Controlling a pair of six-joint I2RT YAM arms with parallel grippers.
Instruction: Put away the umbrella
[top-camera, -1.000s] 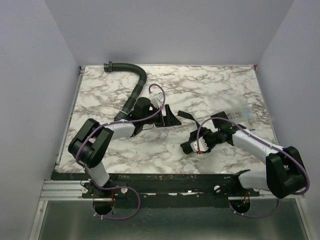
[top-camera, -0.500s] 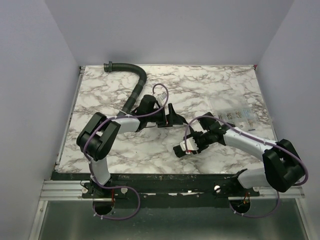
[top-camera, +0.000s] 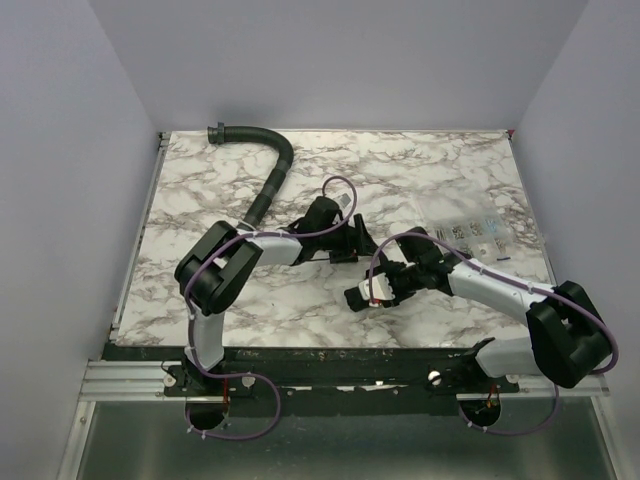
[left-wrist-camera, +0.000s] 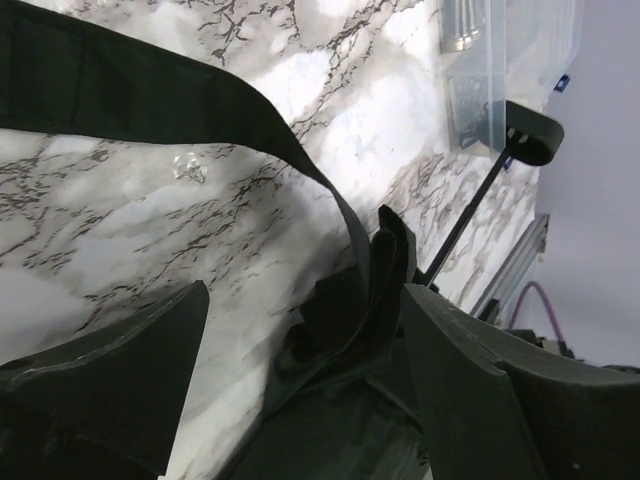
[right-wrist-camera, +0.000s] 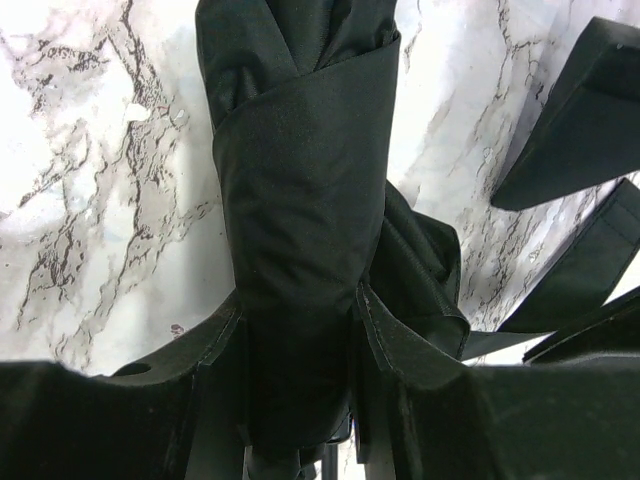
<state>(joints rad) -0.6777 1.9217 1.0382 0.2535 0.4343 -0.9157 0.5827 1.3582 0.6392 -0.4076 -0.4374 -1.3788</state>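
Observation:
The umbrella (right-wrist-camera: 300, 180) is a dark rolled fabric bundle that runs away from my right gripper (right-wrist-camera: 300, 330), which is shut on its near end. Loose flaps and a strap (right-wrist-camera: 590, 250) trail to the right of it. In the left wrist view, folds of the umbrella (left-wrist-camera: 365, 290) lie between the wide-apart fingers of my left gripper (left-wrist-camera: 300, 300), which is open. A dark strap (left-wrist-camera: 150, 90) arcs across the marble above the folds. In the top view my left gripper (top-camera: 356, 240) and right gripper (top-camera: 362, 294) sit close together at the table's middle.
A black ribbed hose (top-camera: 270, 185) curves along the back left of the marble table (top-camera: 420, 170). A clear plastic box (top-camera: 475, 230) lies at the right. The same clear plastic box (left-wrist-camera: 480, 70) appears in the left wrist view, with a thin black rod (left-wrist-camera: 470, 220) below it. Grey walls enclose the table.
My left arm has swung right towards the right gripper and its jaws have narrowed a little. My right gripper has shifted left with the bundle in it.

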